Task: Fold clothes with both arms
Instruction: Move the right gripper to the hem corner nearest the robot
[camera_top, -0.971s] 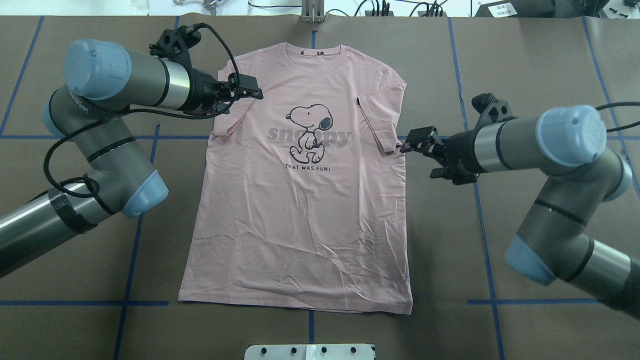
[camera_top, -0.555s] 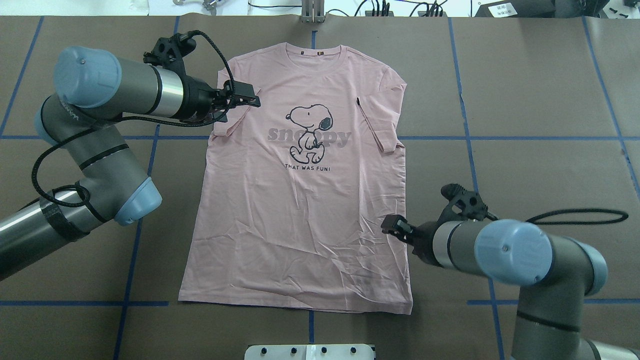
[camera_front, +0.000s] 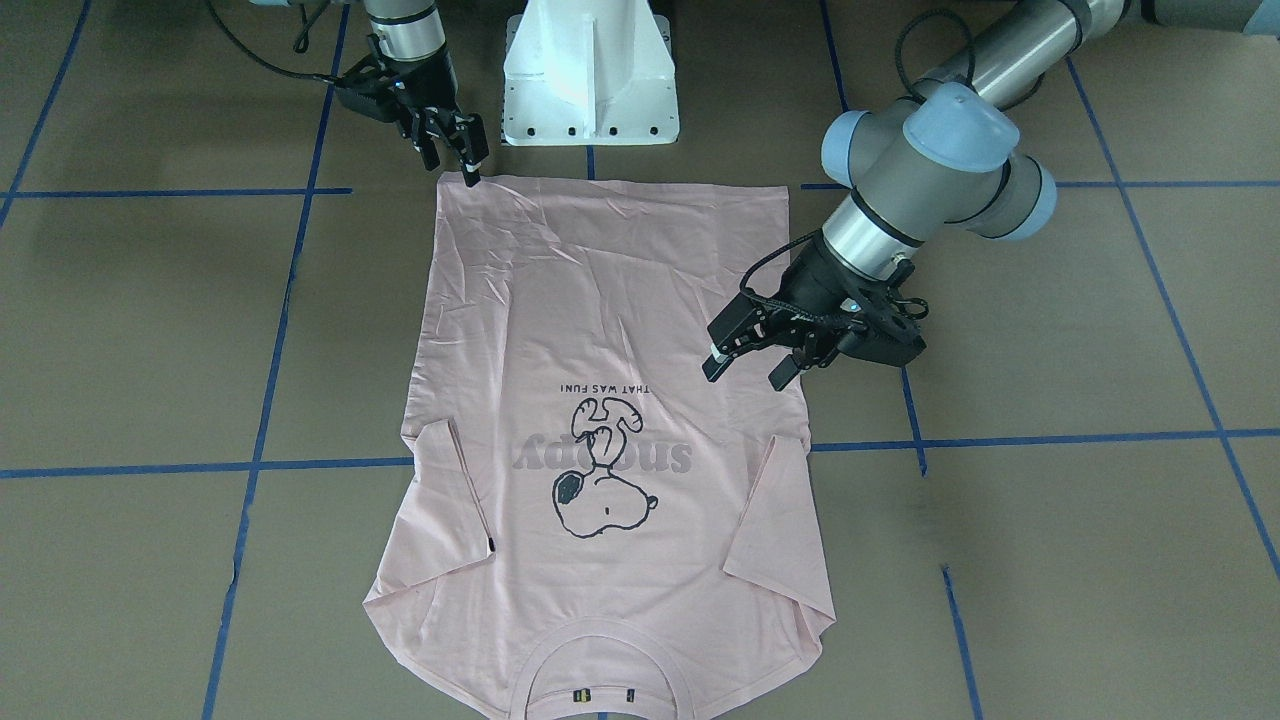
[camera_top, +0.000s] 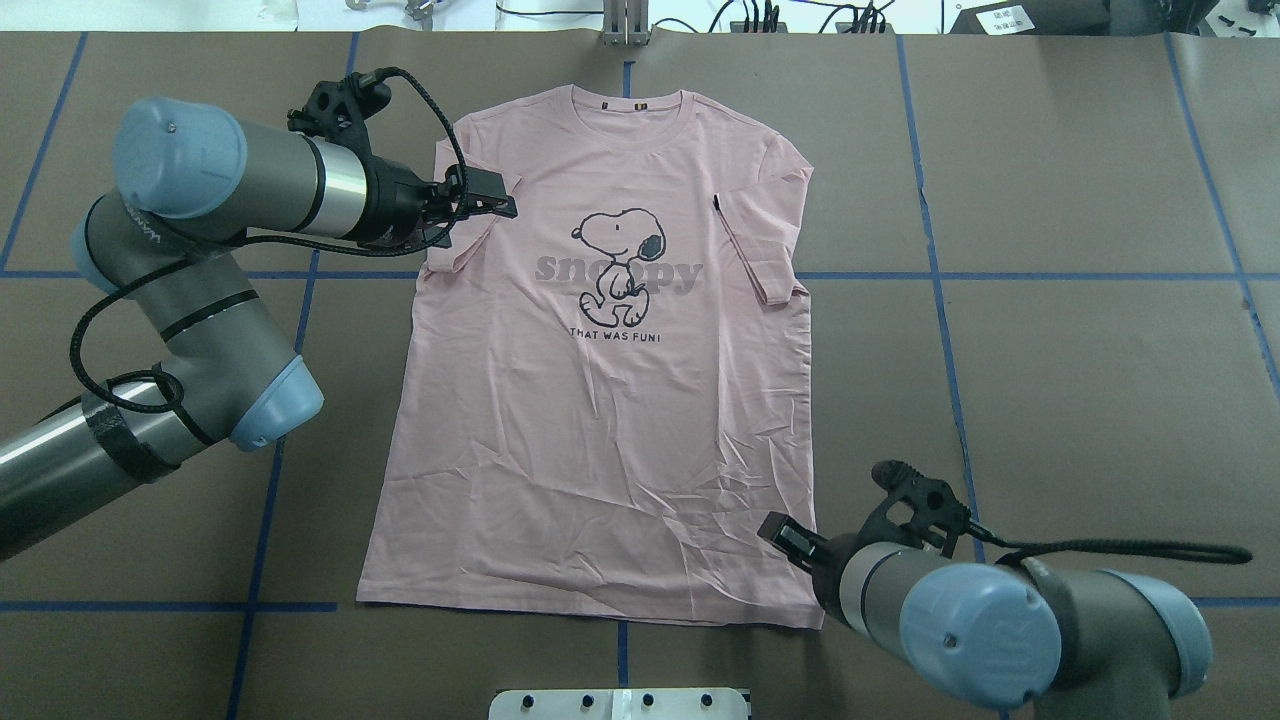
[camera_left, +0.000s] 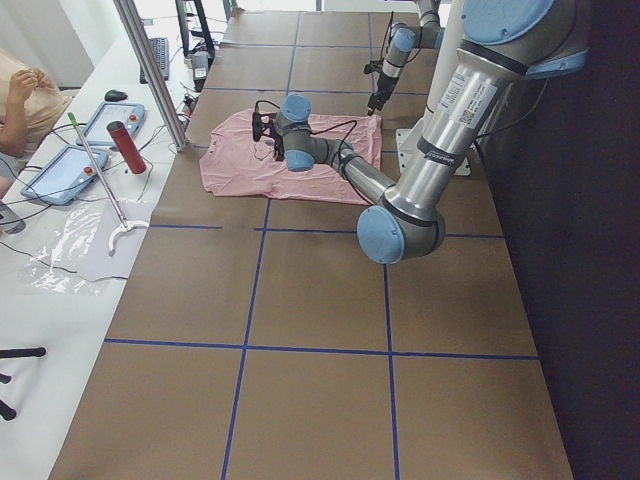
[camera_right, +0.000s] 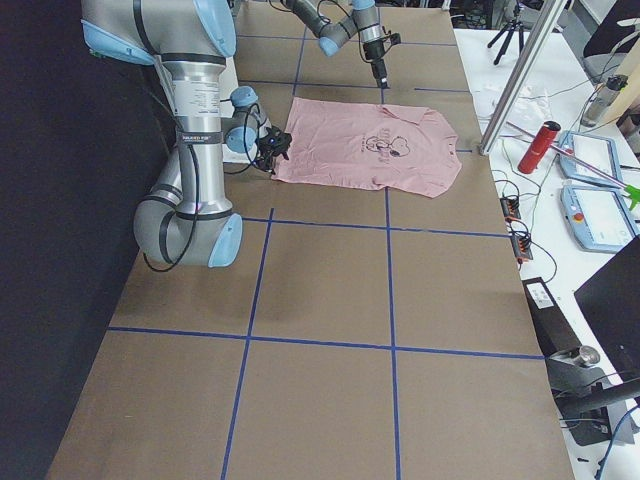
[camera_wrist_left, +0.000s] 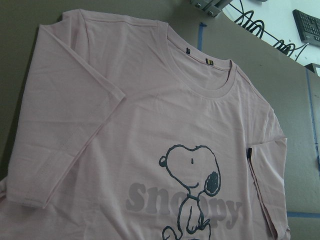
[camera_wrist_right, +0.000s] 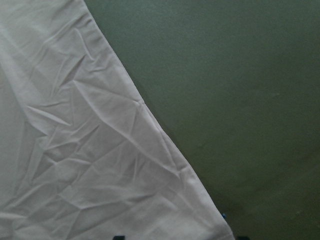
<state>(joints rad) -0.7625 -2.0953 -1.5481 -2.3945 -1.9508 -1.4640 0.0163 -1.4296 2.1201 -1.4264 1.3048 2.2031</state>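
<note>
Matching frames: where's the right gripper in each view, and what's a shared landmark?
Front-facing: right gripper upper left, at the hem corner of the T-shirt.
Overhead: right gripper lower right, by that corner.
Exterior left: right gripper far, top centre.
Exterior right: right gripper near, upper left.
Left wrist: not in it.
Right wrist: not clearly seen; hem corner at bottom.
Shared landmark: the hem corner.
</note>
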